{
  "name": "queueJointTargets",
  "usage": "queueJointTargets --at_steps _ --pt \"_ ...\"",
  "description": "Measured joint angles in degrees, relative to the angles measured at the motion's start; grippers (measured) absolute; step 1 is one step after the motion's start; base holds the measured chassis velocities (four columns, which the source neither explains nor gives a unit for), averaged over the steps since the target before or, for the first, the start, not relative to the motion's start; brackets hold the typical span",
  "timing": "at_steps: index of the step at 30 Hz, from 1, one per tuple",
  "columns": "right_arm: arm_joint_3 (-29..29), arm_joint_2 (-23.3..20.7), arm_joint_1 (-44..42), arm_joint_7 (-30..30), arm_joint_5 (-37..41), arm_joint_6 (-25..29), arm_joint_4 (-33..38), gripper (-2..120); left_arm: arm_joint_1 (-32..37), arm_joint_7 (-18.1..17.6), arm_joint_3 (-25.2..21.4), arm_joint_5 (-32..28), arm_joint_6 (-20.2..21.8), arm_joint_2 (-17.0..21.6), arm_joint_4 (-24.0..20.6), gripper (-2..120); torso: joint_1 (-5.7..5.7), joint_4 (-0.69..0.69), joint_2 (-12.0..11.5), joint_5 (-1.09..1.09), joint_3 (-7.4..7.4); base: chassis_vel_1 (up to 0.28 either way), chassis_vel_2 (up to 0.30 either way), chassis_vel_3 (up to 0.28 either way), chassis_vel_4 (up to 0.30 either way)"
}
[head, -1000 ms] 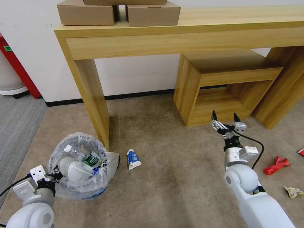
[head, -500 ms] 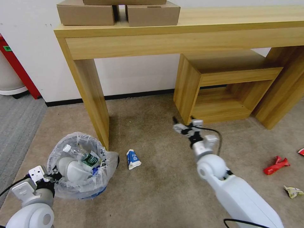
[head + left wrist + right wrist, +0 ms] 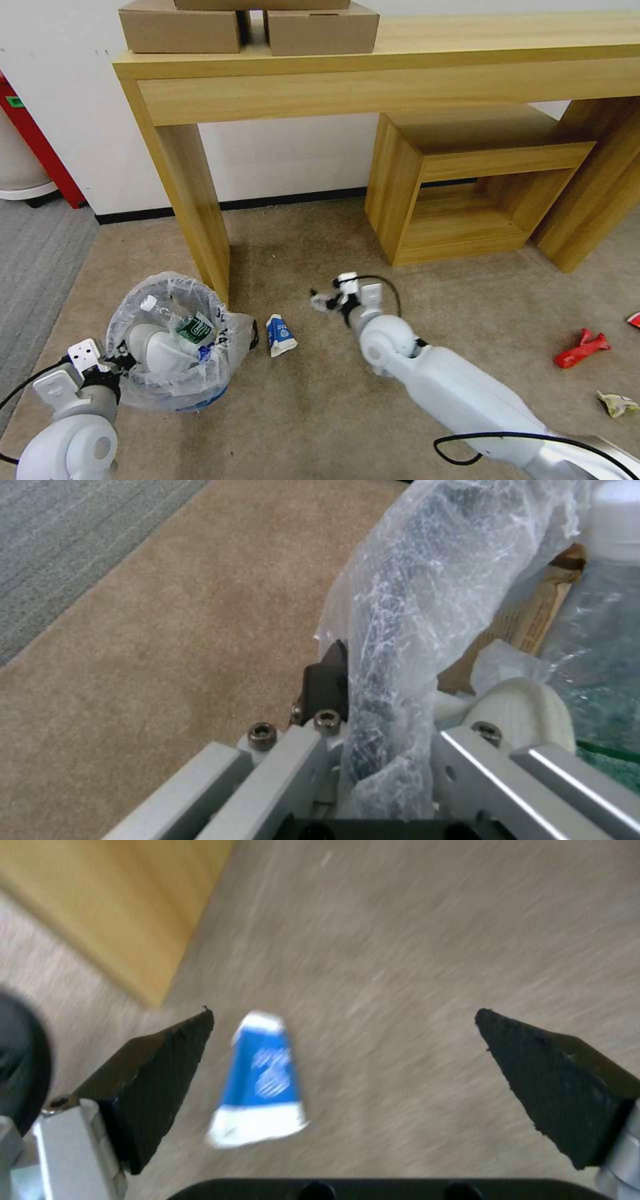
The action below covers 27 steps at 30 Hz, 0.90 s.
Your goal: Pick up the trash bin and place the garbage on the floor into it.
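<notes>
Currently the left gripper [image 3: 113,360] is clamped on the bag-lined rim of the trash bin [image 3: 177,347]. Just right of it lies a blue-white wrapper [image 3: 280,335]: light, soft; pinch across its middle. Right gripper [image 3: 325,301], jaws wide, is poised nearby.

Left hand [image 3: 373,720] clamped — right hand [image 3: 343,1075] spread wide, arm stretched forward.

You had two arms in glossy white shells with rounded ball-like joints, each trailing a black cable. The left gripper [image 3: 380,740] showed brushed silver bars fixed with dark hex-socket screws and a black wedge fingertip [image 3: 327,680]. The right gripper [image 3: 343,1080] carried two matte black, tapered pads [image 3: 160,1075] on silver mounts.
</notes>
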Motion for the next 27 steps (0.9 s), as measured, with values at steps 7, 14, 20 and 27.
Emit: queueJointTargets --at_steps 7,14,20,27 --pt "-6.77 8.79 3.02 1.23 1.26 -3.79 -9.39 100 0.77 0.02 -0.57 -0.08 -0.22 -0.02 -0.92 0 0.00 0.02 0.00 0.02 0.00 0.000 0.000 0.000 0.000" --pt "-10.02 15.16 4.91 1.58 0.40 -5.97 -20.67 100 1.89 0.16 -1.14 -0.14 -1.07 -0.39 -2.12 0 0.00 0.02 0.00 0.01 0.00 0.000 0.000 0.000 0.000" --pt "-11.33 19.99 5.78 -0.69 -2.33 -4.82 -30.21 100 2.40 0.54 -1.37 -0.14 -1.74 -0.67 -2.63 0 0.00 0.02 0.00 0.01 0.00 0.000 0.000 0.000 0.000" --pt "-11.73 22.55 5.30 -2.06 -4.38 -2.62 -33.77 100 2.23 0.67 -1.01 -0.02 -1.93 -0.98 -2.66 0 0.00 0.01 0.00 0.02 0.00 0.000 0.000 0.000 0.000"
